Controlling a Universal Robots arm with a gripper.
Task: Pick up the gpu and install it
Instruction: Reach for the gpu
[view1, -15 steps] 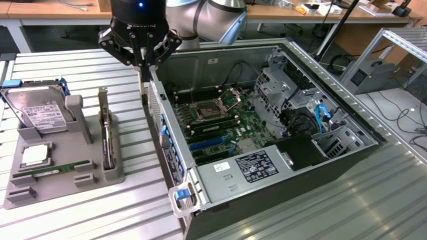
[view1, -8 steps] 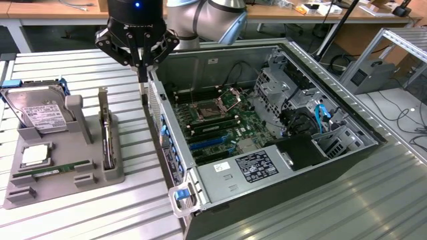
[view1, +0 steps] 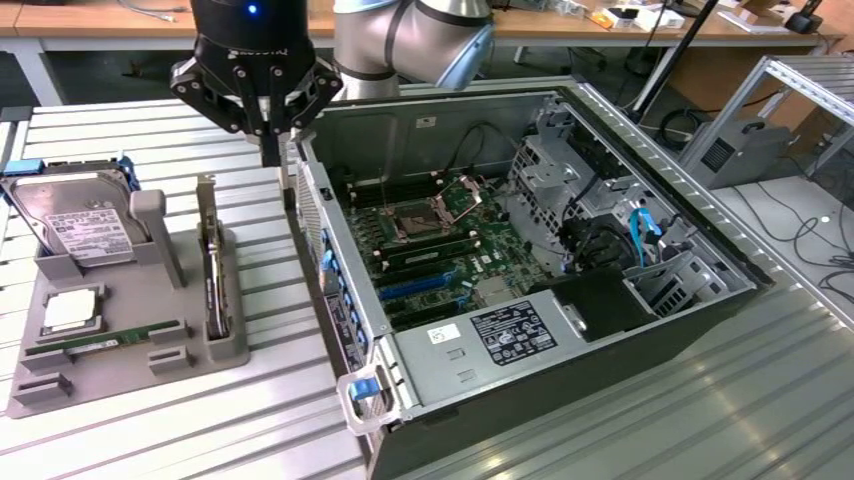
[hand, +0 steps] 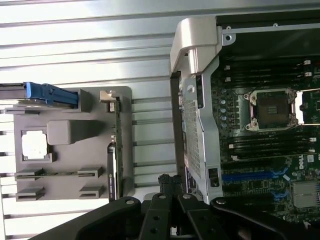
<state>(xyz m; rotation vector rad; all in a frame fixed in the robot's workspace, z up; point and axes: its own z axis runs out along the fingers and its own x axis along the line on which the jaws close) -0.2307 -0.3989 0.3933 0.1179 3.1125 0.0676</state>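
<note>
- We see the robot arm's black gripper (view1: 274, 150) raised over the strip of silver slatted metal table (view1: 160, 420) just off the grey plastic parts tray (view1: 127, 372). It is on the tray's side that faces the open black-and-silver computer case (view1: 454, 385), and its fingers are pressed together with nothing between them.
- The gpu (view1: 210, 262), a thin, dark rectangular card with a narrow silver metal bracket at one end, stands on its long edge in a slot along that same side of the tray. It is apart from the gripper and untouched.
- On the tray's opposite side, a silver hard drive with a white label (view1: 83, 228) leans upright in a holder, with blue plastic rails beside it.
- A square silver processor chip (view1: 67, 312) lies flat in a pocket of the tray below the hard drive. A slim green memory stick (view1: 114, 340) rests in a groove just beside that pocket.
- Beyond the gpu's side of the tray, across the narrow strip of table, the case lies with its side panel off. Its green motherboard (view1: 441, 240) is exposed, and we see no card seated in the blue and black expansion slots.
</note>
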